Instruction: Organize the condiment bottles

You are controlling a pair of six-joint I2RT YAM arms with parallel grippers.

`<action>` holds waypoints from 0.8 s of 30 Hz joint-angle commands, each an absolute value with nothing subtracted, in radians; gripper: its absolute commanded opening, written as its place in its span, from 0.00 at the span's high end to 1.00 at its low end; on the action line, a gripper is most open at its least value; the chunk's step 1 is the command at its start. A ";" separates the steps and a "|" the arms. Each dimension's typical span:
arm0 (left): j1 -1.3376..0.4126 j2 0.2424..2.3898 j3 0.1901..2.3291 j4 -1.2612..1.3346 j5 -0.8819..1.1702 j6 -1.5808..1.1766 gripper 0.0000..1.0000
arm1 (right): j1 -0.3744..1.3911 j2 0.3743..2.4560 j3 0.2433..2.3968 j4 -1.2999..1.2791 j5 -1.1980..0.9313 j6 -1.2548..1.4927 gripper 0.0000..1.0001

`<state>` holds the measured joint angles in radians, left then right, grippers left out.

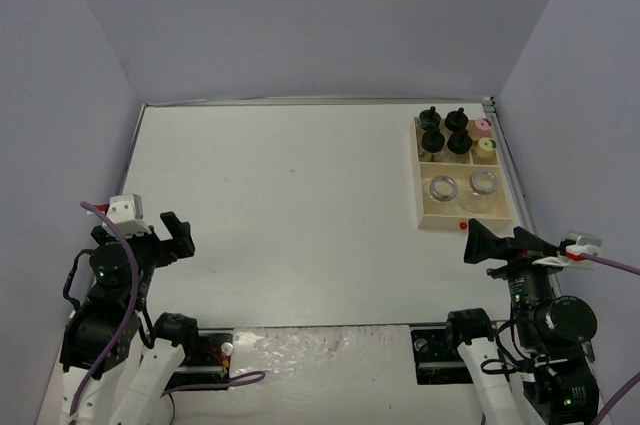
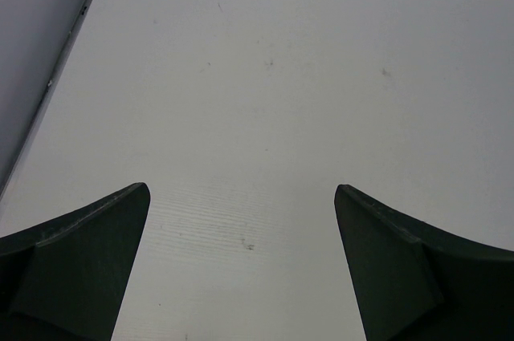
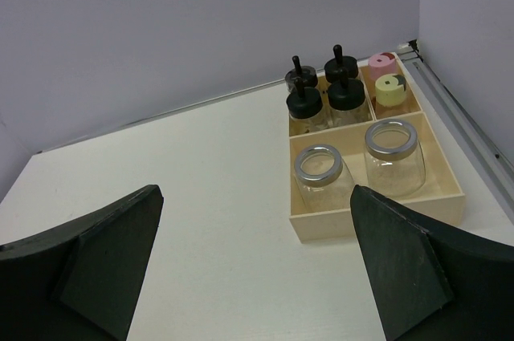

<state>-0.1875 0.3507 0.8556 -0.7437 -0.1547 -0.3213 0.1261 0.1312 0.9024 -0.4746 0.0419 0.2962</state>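
All the condiment bottles stand in the pale wooden tray (image 1: 432, 223) at the back right. The black-capped jars (image 1: 443, 133) fill its far left compartment; the pink-capped jar (image 1: 482, 127) and yellow-capped jar (image 1: 486, 147) sit at its far right. The two wider silver-rimmed jars (image 1: 444, 190) (image 1: 484, 184) stand side by side in the near compartment. In the right wrist view the same jars show: black caps (image 3: 324, 88), pink (image 3: 381, 64), yellow (image 3: 391, 87), silver rims (image 3: 319, 166) (image 3: 392, 140). My left gripper (image 1: 178, 235) is open and empty at the near left. My right gripper (image 1: 497, 243) is open and empty, just near of the tray.
Grey walls enclose the white table (image 1: 300, 185) on three sides. A metal rail (image 1: 520, 195) runs along the right edge beside the tray. The left wrist view shows only bare table (image 2: 257, 116) and the foot of the left and back walls.
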 commanded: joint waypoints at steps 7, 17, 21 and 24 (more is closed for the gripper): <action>-0.181 0.367 0.867 -0.672 -0.149 -0.327 0.03 | 0.128 0.052 0.827 -0.386 0.113 0.353 0.00; -0.181 0.372 0.861 -0.664 -0.136 -0.328 0.03 | 0.120 0.038 0.812 -0.382 0.091 0.353 0.00; -0.181 0.373 0.857 -0.663 -0.132 -0.330 0.03 | 0.118 0.035 0.810 -0.382 0.088 0.354 0.00; -0.181 0.375 0.856 -0.663 -0.132 -0.331 0.03 | 0.117 0.033 0.807 -0.381 0.089 0.354 0.00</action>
